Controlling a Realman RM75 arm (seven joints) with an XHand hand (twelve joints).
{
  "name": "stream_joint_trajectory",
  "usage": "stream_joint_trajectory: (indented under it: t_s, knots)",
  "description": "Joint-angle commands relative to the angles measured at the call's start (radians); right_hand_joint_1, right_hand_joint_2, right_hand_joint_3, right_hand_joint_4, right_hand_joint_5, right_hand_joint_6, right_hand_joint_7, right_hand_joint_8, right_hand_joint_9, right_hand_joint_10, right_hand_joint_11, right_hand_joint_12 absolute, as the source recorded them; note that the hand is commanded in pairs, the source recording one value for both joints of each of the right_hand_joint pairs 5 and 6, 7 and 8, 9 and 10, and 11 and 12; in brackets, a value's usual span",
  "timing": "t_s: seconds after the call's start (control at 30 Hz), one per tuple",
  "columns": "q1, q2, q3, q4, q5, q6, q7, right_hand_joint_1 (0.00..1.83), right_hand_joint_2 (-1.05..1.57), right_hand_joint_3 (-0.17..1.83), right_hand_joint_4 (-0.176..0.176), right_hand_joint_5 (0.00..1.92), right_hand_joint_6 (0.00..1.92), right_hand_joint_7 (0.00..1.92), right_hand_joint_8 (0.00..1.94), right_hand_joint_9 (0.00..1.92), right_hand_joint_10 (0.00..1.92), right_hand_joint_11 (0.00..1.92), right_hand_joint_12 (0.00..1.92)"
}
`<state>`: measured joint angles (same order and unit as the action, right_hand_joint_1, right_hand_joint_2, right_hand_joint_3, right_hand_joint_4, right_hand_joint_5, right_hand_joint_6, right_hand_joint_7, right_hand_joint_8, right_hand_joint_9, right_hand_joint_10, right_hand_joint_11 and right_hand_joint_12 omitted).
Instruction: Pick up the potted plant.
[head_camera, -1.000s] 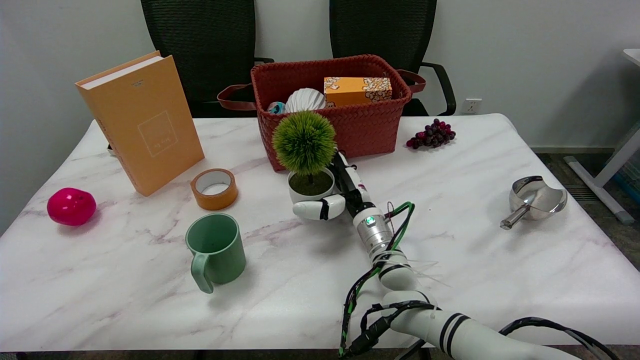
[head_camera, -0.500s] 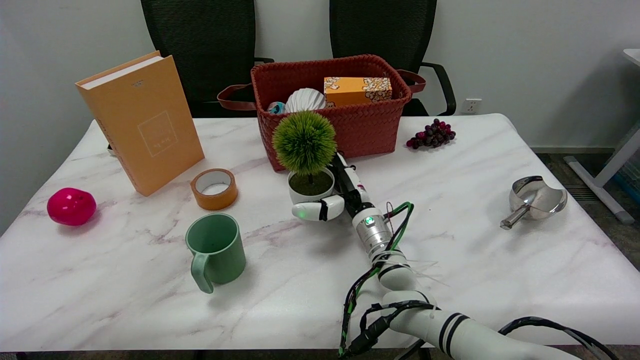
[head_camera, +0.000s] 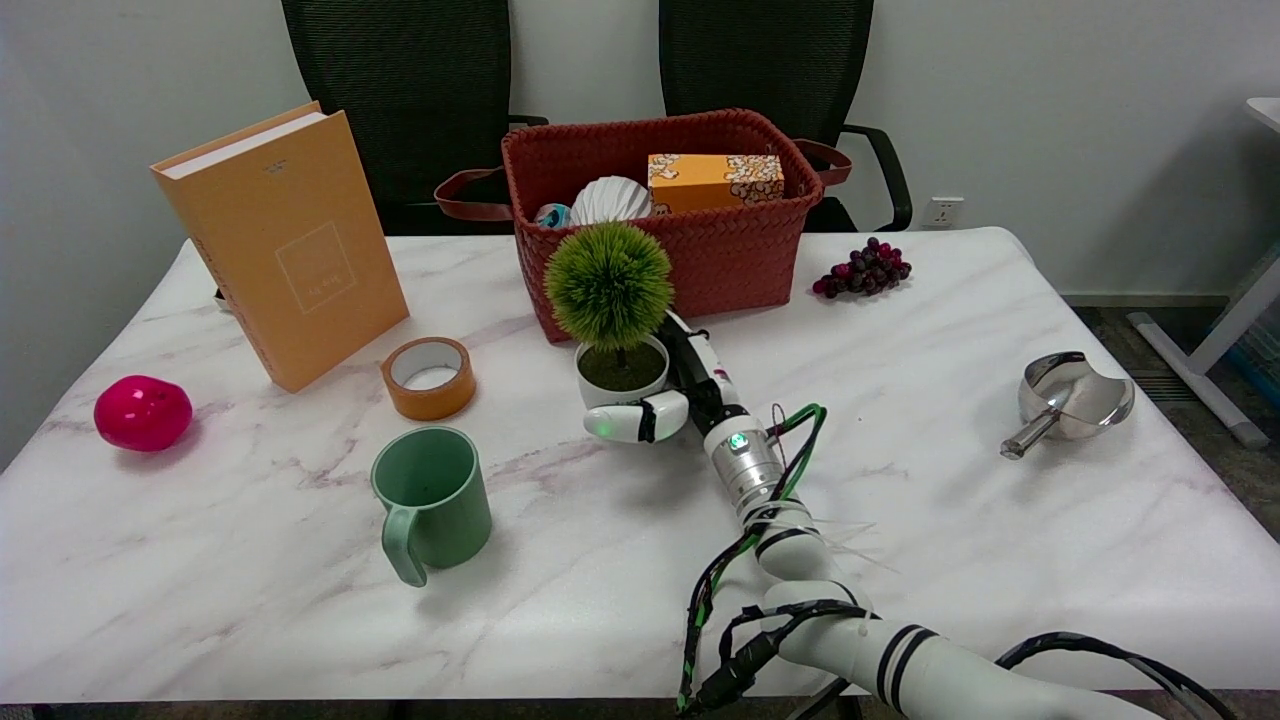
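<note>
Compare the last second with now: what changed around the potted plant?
Almost nothing. The right hand's fingers have shifted very slightly around the small white-potted plant with the round green top; whether the pot has left the marble table is unclear. Everything else stayed put.

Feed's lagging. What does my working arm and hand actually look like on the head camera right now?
The right hand is white with black sections. Behind it sits a silver metal wrist cuff carrying a small lit green light. The white arm has black bands near the elbow, with loose green and black cables looping along it.
</note>
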<state>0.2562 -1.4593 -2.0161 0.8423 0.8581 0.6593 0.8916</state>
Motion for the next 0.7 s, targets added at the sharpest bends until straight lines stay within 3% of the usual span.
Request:
stream_joint_trajectory:
  t_s: [0.03,0.5,0.57,0.7]
  knots:
    - [0.003,-0.003,0.0,-0.006,0.0,-0.001,0.002,1.16,-0.39,0.66,0.0,0.25,0.25,0.57,0.57,0.16,0.16,0.52,0.52]
    - [0.003,-0.006,0.0,-0.006,0.0,-0.003,0.002,1.17,-0.34,0.6,0.0,0.29,0.29,0.62,0.62,0.31,0.31,0.78,0.78]
    - [0.004,-0.006,0.0,-0.006,0.0,-0.003,0.002,1.16,-0.32,0.61,0.0,0.29,0.29,0.98,0.98,0.33,0.33,0.82,0.82]
    - [0.005,-0.006,0.0,-0.006,0.0,-0.003,0.002,1.16,-0.31,0.64,0.0,0.32,0.32,1.04,1.04,0.41,0.41,0.97,0.97]
